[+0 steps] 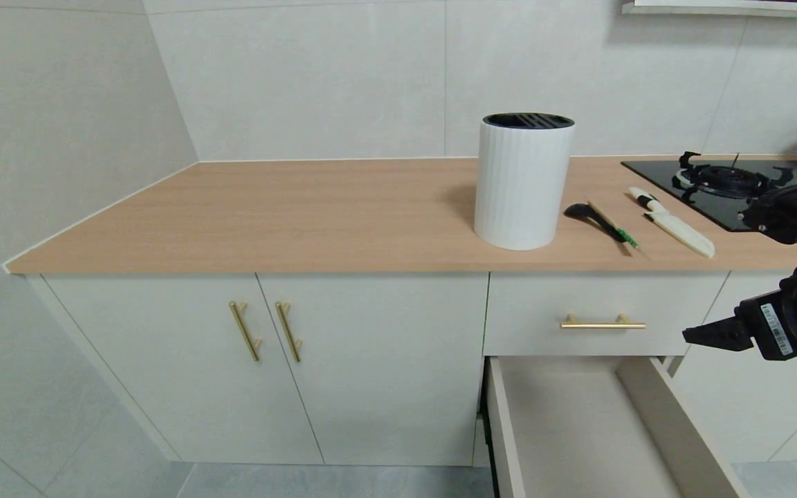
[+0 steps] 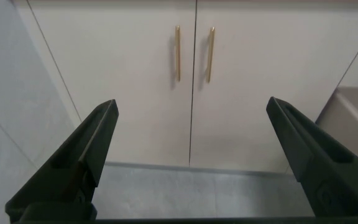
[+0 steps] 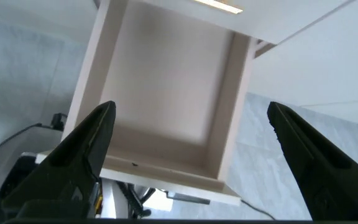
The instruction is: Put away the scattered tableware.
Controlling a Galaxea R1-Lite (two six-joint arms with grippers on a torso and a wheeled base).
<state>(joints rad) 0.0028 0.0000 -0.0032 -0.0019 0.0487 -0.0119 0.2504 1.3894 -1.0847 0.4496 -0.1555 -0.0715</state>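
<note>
Two tools, both spread wide, neither holding nor touching anything. Right tool [image 3: 191, 109] hangs over one pulled-out lower drawer [image 1: 504, 436], fingers apart above its pale interior. Left tool [image 2: 191, 104] sits low before two cabinet doors [image 2: 191, 74], each with one vertical gold handle, grey floor below. Above the open drawer, one shut drawer [image 1: 544, 311] with a horizontal gold handle. Next up, the wooden tabletop [image 1: 267, 214]. On it, toward the right: one white ribbed utensil holder [image 1: 523, 183], upright, with a black slotted top. Just beside it, to its right, one black spoon [image 1: 596, 218] lying flat. One thin wooden stick [image 1: 637, 250] lies along the spoon; whether they touch, cannot tell. Farther right, near but apart, one white knife [image 1: 675, 225] lying flat, with a dark band on its handle. Behind the knife, one black gas hob [image 1: 720, 181] set into the tabletop. Pale tiled wall [image 1: 336, 76] at the back.
</note>
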